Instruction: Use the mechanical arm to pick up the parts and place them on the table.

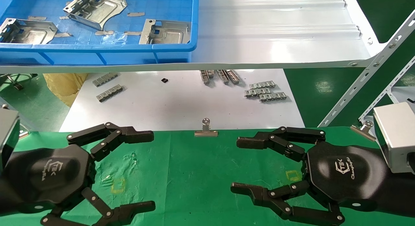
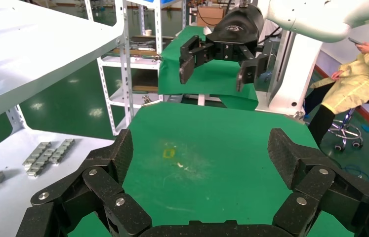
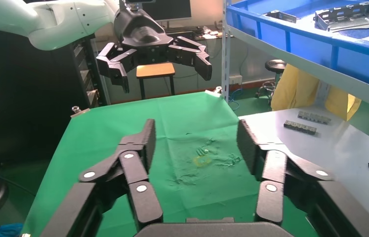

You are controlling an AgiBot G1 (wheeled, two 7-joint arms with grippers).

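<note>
Both claws hover spread and empty above the wrinkled green cloth table (image 1: pixel 194 174): the glossy black left gripper (image 1: pixel 150 169) at the lower left of the head view, the glossy black right gripper (image 1: pixel 238 166) at the lower right, fingertips facing each other, with two faint yellow square outlines on the cloth. The head view shows all three silvery stamped sheet-metal parts in the blue plastic bin (image 1: pixel 191 31) at the upper left. From left to right: one part (image 1: pixel 27 31) cut off by the frame edge, one part (image 1: pixel 95 8) tilted with its long axis running diagonally toward the upper right, and one part (image 1: pixel 165 32) lying roughly level against the bin's front wall. The bin sits on the white ribbed shelf (image 1: pixel 275 34). Below it, small grey toothed strips (image 1: pixel 265 92) lie on the white board (image 1: pixel 181 102), and a silver binder clip (image 1: pixel 206 128) sits at the cloth's edge. The right wrist view catches much of the bin, with metal parts in it; the left wrist view shows no parts.
</note>
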